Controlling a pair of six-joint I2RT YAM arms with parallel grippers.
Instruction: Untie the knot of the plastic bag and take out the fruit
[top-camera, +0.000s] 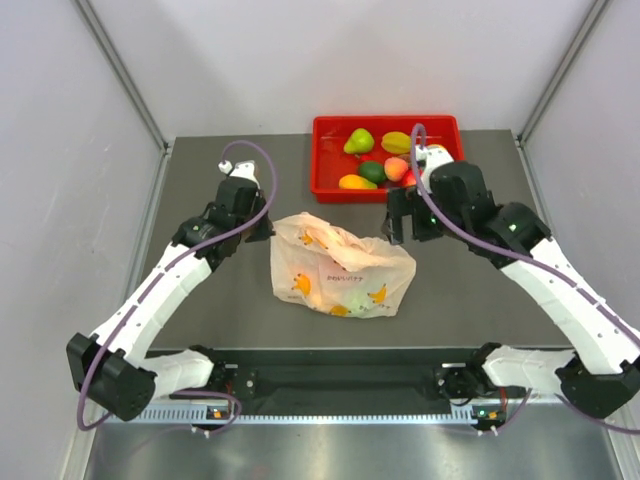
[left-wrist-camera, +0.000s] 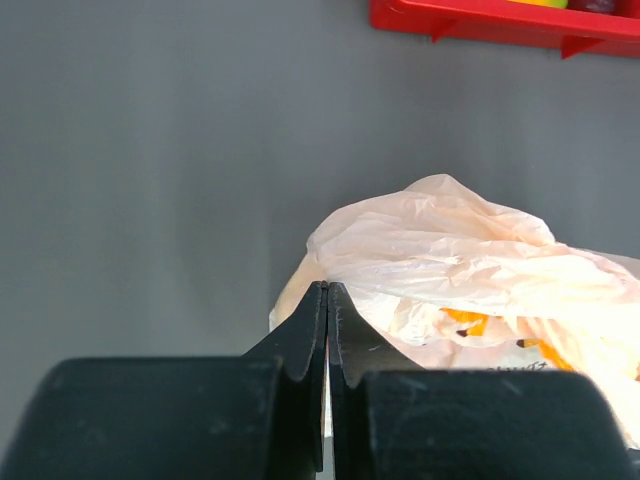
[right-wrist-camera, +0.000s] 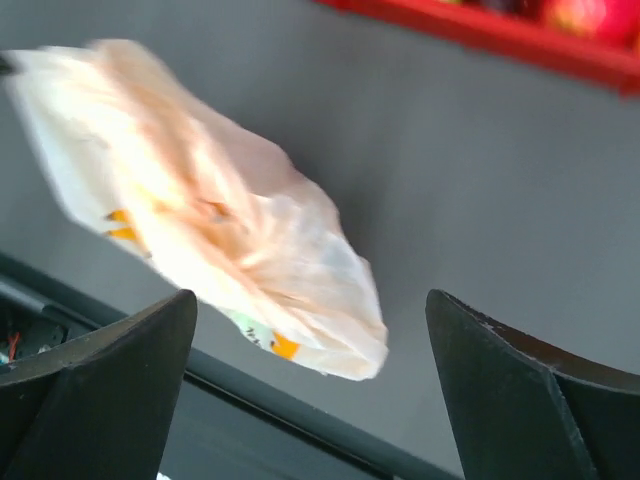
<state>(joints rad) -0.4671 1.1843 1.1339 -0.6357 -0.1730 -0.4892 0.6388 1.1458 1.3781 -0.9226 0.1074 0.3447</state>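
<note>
The plastic bag (top-camera: 340, 265) lies crumpled on the dark table between both arms, pale peach with yellow prints. A faint green shape (top-camera: 356, 298) shows through it. I cannot make out the knot. My left gripper (top-camera: 268, 228) sits at the bag's upper left corner. In the left wrist view its jaws (left-wrist-camera: 328, 285) are shut, with a pale sliver of the bag (left-wrist-camera: 470, 260) pinched between them. My right gripper (top-camera: 398, 228) hovers open at the bag's upper right; its fingers (right-wrist-camera: 310, 300) stand wide apart with the blurred bag (right-wrist-camera: 230, 230) beyond them, untouched. Several fruit (top-camera: 372, 170) lie in the red tray.
The red tray (top-camera: 325, 160) stands at the back of the table, just behind my right gripper, and shows in both wrist views (left-wrist-camera: 500, 22) (right-wrist-camera: 480, 30). Grey walls close in the left, right and back. A black rail (top-camera: 340, 380) runs along the near edge.
</note>
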